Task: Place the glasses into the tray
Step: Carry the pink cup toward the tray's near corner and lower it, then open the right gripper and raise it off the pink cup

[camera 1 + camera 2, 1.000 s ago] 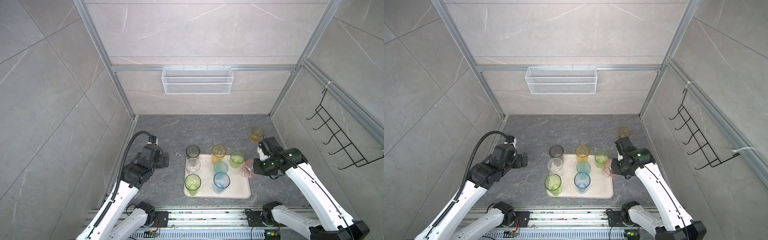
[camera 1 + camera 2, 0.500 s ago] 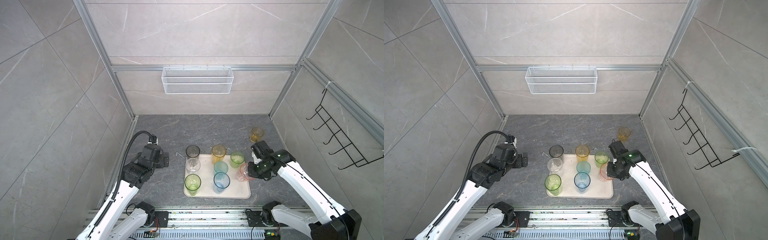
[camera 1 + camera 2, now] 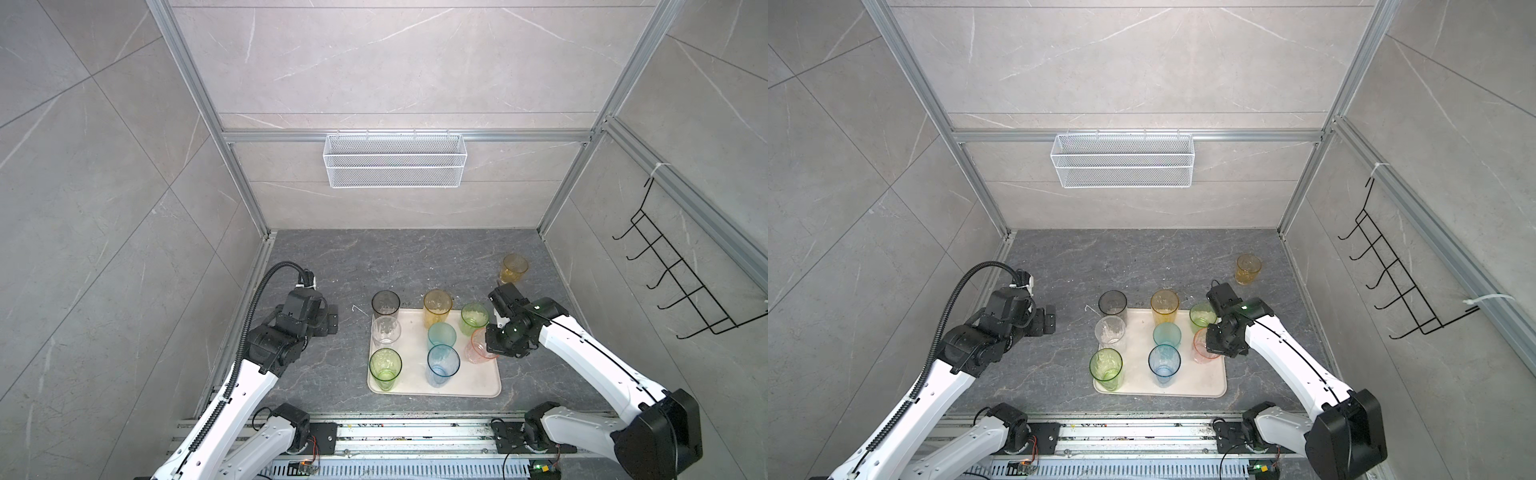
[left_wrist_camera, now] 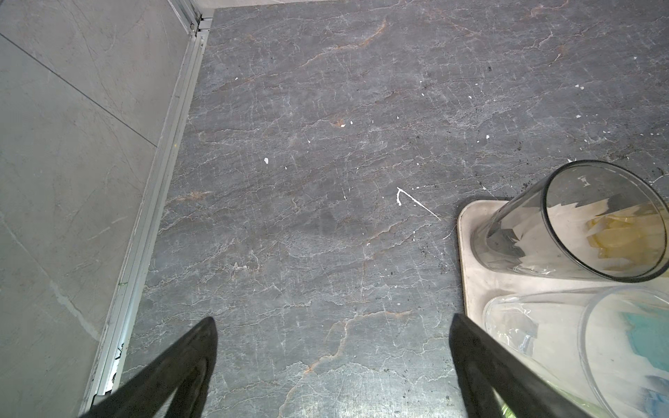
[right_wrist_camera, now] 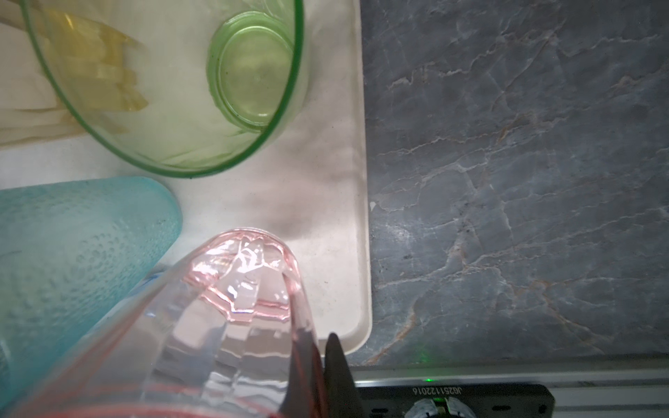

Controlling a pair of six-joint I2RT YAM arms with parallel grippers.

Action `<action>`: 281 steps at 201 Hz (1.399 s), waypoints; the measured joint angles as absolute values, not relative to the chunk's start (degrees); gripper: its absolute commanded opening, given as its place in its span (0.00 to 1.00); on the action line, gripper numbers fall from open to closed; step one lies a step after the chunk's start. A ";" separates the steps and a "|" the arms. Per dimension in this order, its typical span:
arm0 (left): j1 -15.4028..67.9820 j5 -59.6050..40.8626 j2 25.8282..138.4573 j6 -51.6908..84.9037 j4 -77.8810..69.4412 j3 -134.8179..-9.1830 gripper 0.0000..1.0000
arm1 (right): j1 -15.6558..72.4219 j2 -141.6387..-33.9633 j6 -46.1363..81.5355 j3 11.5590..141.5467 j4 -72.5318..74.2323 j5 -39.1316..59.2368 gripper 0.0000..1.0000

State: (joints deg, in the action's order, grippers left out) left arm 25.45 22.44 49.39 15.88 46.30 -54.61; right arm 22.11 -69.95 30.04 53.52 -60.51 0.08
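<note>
The cream tray (image 3: 478, 382) (image 3: 1204, 380) holds smoky grey (image 3: 385, 303), clear (image 3: 386, 330), tall green (image 3: 385, 363), amber (image 3: 437, 305), teal (image 3: 441, 336), blue (image 3: 443, 361) and short green (image 3: 473, 318) glasses. A second amber glass (image 3: 514, 268) stands on the floor, back right. My right gripper (image 3: 489, 347) (image 5: 318, 347) is shut on the wall of the pink glass (image 3: 478, 349) (image 5: 246, 275), over the tray's right side; whether its base touches the tray I cannot tell. My left gripper (image 3: 330, 324) (image 4: 333, 325) is open over bare floor, left of the tray.
A white wire basket (image 3: 395, 166) hangs on the back wall and a black hook rack (image 3: 673, 282) on the right wall. Aluminium frame rails (image 4: 144, 231) run along the floor's edges. Dark stone floor (image 3: 395, 262) lies behind the tray.
My right gripper has carried the pink glass left, from beside the tray's right edge to over the tray. The left arm has not moved.
</note>
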 measured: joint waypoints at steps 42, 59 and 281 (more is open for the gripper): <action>25.45 22.44 49.39 15.88 46.33 -54.61 1.00 | 22.17 -73.87 30.00 52.75 -57.17 -0.84 0.00; 25.45 22.44 49.50 15.88 46.33 -54.61 1.00 | 22.20 -74.61 29.93 52.03 -55.42 -1.10 0.00; 25.45 22.44 50.72 15.88 46.74 -54.61 1.00 | 22.28 -82.37 29.63 53.52 -52.66 -2.55 0.25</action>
State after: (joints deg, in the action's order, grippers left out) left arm 25.45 22.44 50.72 15.88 46.74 -54.61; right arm 22.28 -82.37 29.63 53.52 -52.66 -2.55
